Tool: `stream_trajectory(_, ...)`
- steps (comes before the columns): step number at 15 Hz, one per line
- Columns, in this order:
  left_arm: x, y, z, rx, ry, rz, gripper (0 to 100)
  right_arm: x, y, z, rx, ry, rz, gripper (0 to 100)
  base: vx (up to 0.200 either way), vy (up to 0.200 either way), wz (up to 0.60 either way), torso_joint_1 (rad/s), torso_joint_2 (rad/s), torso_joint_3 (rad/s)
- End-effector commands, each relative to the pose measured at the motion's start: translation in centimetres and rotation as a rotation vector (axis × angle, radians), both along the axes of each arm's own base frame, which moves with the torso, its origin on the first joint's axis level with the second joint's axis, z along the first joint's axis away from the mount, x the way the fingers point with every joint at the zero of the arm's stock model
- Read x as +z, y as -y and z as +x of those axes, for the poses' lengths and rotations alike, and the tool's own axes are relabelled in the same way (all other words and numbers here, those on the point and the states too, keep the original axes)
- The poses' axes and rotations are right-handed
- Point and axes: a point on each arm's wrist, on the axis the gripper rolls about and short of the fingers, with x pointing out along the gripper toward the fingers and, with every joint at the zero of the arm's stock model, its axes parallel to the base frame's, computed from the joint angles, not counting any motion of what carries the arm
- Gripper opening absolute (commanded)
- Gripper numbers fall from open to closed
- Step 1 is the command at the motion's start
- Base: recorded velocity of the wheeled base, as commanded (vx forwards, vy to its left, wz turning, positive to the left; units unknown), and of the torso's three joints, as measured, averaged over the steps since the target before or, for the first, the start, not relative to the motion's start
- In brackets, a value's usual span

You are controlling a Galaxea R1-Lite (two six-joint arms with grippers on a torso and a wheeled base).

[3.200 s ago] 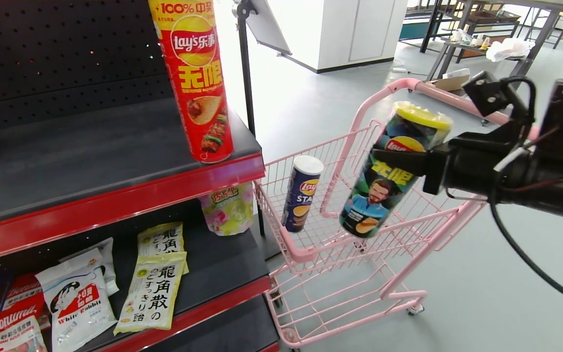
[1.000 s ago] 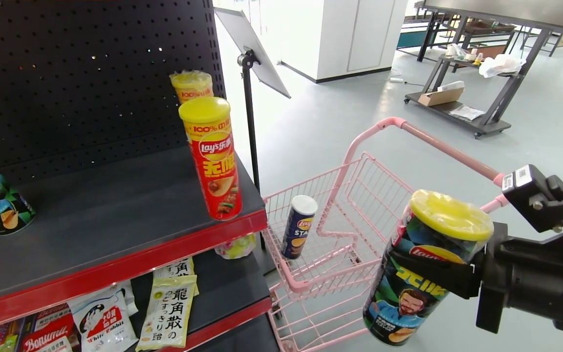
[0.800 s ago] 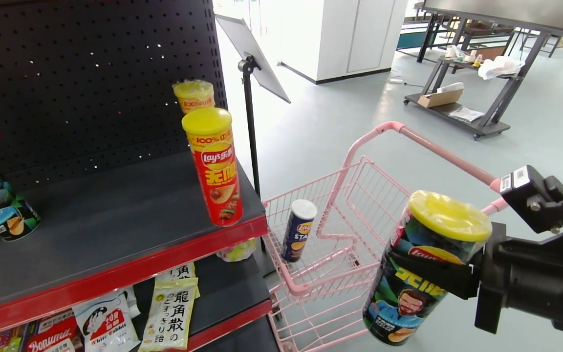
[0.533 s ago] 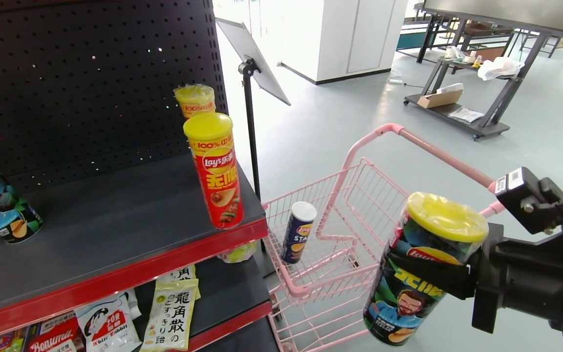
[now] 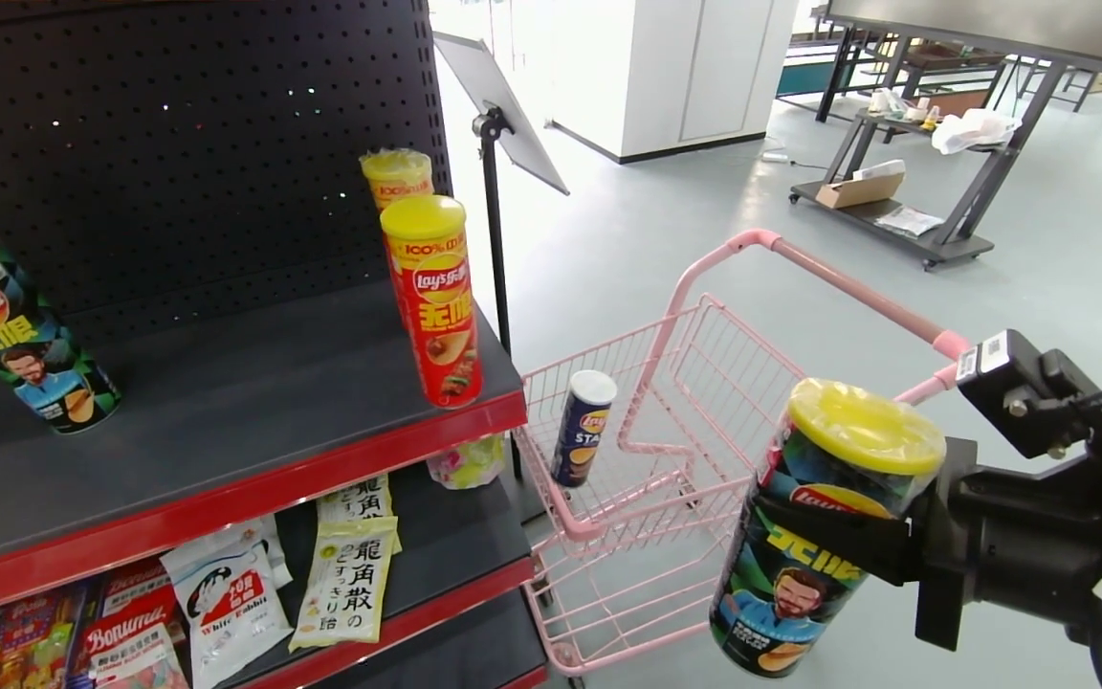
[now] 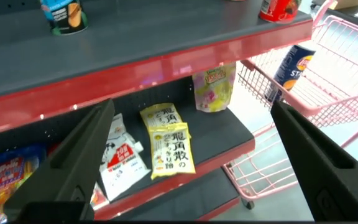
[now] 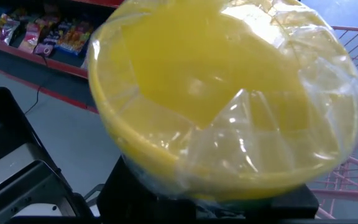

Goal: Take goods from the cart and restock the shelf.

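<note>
The right gripper [image 5: 833,545] was clamped on the green chip can [image 5: 795,598] at mid-body, with one black finger crossing the label. The can's long axis ran near vertical with a slight tilt: yellow lid up and leaning toward the robot's right, base down. It hung in the air beside the pink cart [image 5: 704,316], well apart from the shelf [image 5: 226,498].

The left gripper [image 6: 191,107] had its fingers wide apart, facing the snack bags [image 6: 169,146] on the lower deck.

Upper shelf — dark deck, red front lip, black pegboard [image 5: 178,144] behind. Two red cans [image 5: 433,301] stood at its right end and a second green can [image 5: 25,330] at its left. A blue can [image 5: 582,428] leaned in the cart basket.

Room — grey floor [image 5: 656,211], white cabinet [image 5: 694,67], wheeled rack [image 5: 924,182].
</note>
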Motion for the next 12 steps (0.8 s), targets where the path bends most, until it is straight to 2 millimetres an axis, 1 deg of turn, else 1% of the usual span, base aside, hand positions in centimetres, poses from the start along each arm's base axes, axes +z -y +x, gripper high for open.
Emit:
stream_trajectory(1, 0.0, 0.0, 0.01, 0.0, -0.001, 0.0, 100, -0.06, -0.07, 0.07, 0.001, -0.003, -0.002, 0, 0.0, 0.0, 0.0, 0.0, 0.0, 0.0)
stream_trajectory(10, 0.0, 0.0, 0.01, 0.0, -0.001, 0.001, 100, -0.41, -0.32, 0.36, 0.004, -0.017, -0.011, 0, 0.0, 0.0, 0.6, 0.001, 0.0, 0.0)
stream_trajectory(12, 0.0, 0.0, 0.01, 0.0, -0.001, 0.0, 100, -0.54, -0.39, 0.53, 0.001, -0.018, -0.017, 0, 0.0, 0.0, 0.0, 0.0, 0.0, 0.0)
